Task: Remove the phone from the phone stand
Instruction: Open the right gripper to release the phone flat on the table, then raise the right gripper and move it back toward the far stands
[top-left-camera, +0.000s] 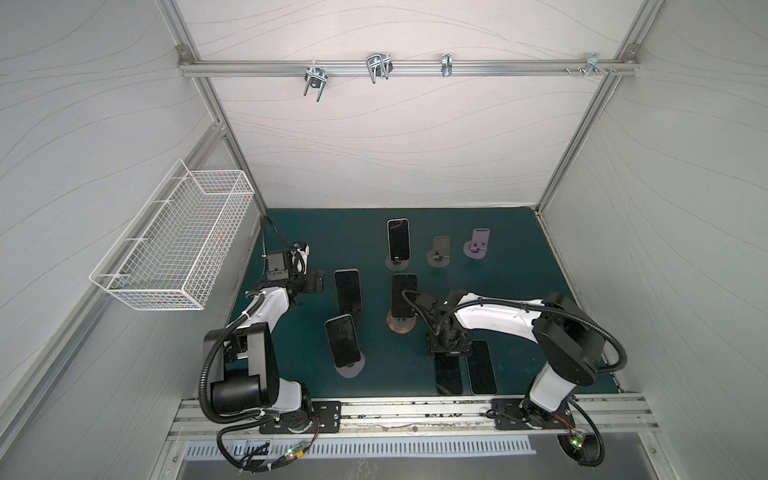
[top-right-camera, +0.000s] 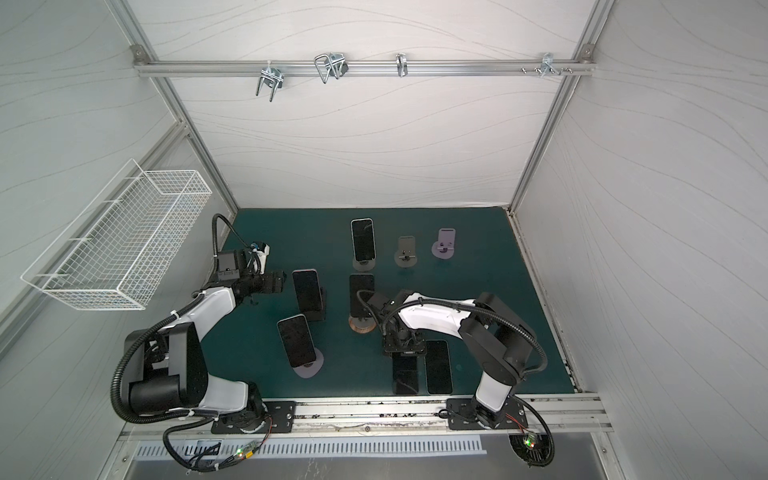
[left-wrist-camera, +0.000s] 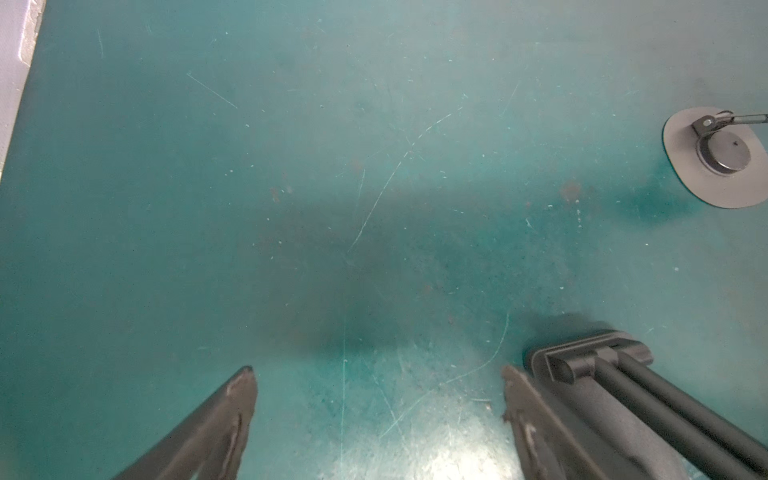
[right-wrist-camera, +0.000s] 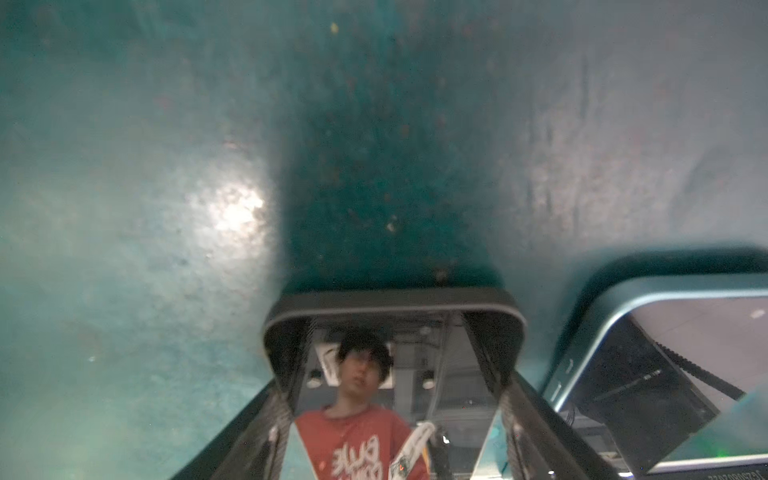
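Observation:
A dark phone (right-wrist-camera: 395, 307) lies flat on the green mat (top-left-camera: 519, 266), screen up, near the front edge (top-left-camera: 448, 376). My right gripper (right-wrist-camera: 395, 390) points down over its far end (top-left-camera: 451, 353), one finger at each long edge; whether they press it is unclear. Three phones lean on stands: one at the back (top-left-camera: 399, 239), one in the middle (top-left-camera: 404, 295) and one at front left (top-left-camera: 341, 338). A fourth (top-left-camera: 348, 295) stands right of my left gripper (top-left-camera: 318, 282), which is open over bare mat (left-wrist-camera: 378, 382).
A second flat phone (right-wrist-camera: 665, 374) lies right beside the first (top-left-camera: 481, 368). Two empty stands, grey (top-left-camera: 439, 249) and purple (top-left-camera: 478, 243), stand at the back right. A black stand foot (left-wrist-camera: 590, 361) sits close to one left finger. A wire basket (top-left-camera: 174, 245) hangs on the left wall.

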